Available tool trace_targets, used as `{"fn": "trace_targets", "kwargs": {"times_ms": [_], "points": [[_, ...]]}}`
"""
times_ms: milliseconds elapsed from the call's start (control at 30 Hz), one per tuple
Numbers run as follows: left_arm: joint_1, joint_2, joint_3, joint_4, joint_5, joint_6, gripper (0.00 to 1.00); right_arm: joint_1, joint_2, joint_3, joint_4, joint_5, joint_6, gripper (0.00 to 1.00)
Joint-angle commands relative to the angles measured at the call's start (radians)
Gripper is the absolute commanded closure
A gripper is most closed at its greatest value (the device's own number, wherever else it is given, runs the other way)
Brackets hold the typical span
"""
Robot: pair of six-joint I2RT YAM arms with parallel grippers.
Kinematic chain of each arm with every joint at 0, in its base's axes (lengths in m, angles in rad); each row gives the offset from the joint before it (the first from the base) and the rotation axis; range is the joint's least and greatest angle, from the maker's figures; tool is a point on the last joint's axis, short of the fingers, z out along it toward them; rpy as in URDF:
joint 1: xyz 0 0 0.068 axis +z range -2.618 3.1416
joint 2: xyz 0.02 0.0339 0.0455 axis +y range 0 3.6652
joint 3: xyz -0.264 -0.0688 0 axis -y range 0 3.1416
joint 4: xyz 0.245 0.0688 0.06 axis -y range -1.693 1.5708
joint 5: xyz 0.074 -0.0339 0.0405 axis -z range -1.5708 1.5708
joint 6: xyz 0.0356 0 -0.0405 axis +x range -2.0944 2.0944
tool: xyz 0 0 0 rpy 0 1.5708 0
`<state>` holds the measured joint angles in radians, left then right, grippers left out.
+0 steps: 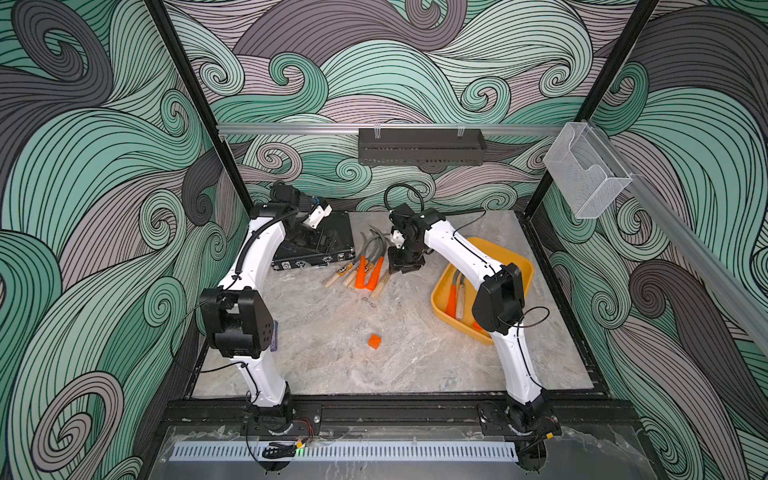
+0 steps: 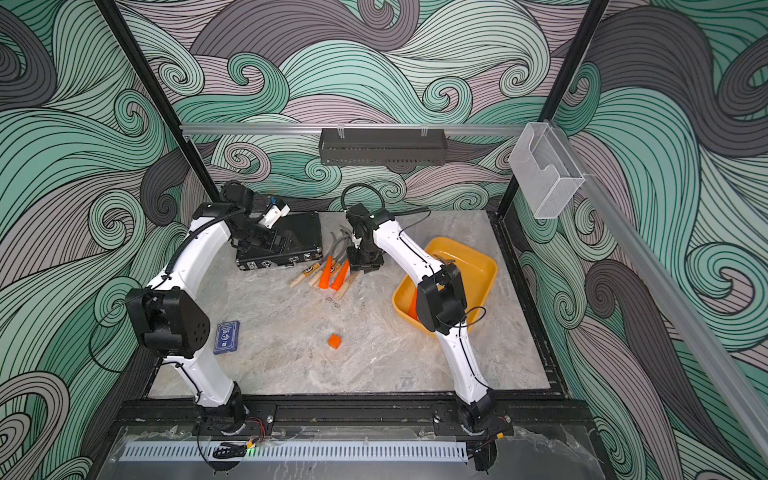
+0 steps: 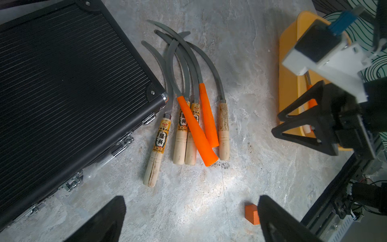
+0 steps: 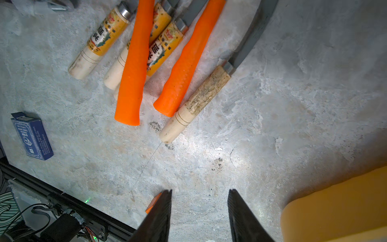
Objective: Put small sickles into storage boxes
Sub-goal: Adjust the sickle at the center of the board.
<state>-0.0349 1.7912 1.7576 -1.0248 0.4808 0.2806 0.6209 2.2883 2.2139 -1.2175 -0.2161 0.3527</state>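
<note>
Several small sickles (image 1: 361, 270) (image 2: 328, 272) lie in a heap at the back middle of the table, orange and pale wooden handles toward the front (image 3: 194, 117) (image 4: 134, 69). The yellow storage box (image 1: 519, 257) (image 2: 478, 253) stands at the right and holds at least three more sickles (image 1: 455, 293). My right gripper (image 1: 405, 266) (image 4: 200, 191) hangs open just right of the heap, nothing between its fingers, nearest a stained wooden-handled sickle (image 4: 199, 100). My left gripper (image 1: 309, 241) (image 3: 191, 198) hovers open and empty over the black case.
A black ribbed case (image 1: 332, 232) (image 3: 62, 83) lies left of the heap. A small orange cube (image 1: 374, 341) (image 3: 251, 213) sits mid-table, and a blue card box (image 2: 226, 336) (image 4: 32, 136) at the front left. A clear bin (image 1: 586, 178) and a black shelf (image 1: 419, 145) hang on the walls.
</note>
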Motion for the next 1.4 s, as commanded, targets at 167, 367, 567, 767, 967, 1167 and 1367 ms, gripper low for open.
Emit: {"fn": "trace_targets", "kwargs": {"times_ms": [167,367,567,767,967,1167,1367], "points": [[0.003,-0.013,0.049,0.003,-0.011,0.015,0.02,0.058,0.036,-0.001,0.036,0.006,0.001,0.52],[0.004,-0.014,0.049,0.015,-0.016,0.014,0.01,0.082,0.073,0.013,0.059,0.016,-0.022,0.52],[0.008,-0.015,0.050,0.019,-0.019,0.005,0.02,0.097,0.111,0.036,0.059,0.051,-0.054,0.52],[0.010,-0.016,0.052,0.012,-0.025,0.010,0.01,0.115,0.127,0.050,0.058,0.093,-0.084,0.52],[0.010,-0.016,0.052,0.012,-0.025,0.000,0.02,0.140,0.144,0.079,0.059,0.121,-0.126,0.52],[0.010,-0.003,0.059,0.003,-0.025,-0.001,0.01,0.142,0.163,0.092,0.062,0.126,-0.142,0.52],[0.031,0.032,0.112,-0.044,-0.009,0.002,0.02,0.149,0.188,0.139,0.058,0.128,-0.161,0.52]]}}
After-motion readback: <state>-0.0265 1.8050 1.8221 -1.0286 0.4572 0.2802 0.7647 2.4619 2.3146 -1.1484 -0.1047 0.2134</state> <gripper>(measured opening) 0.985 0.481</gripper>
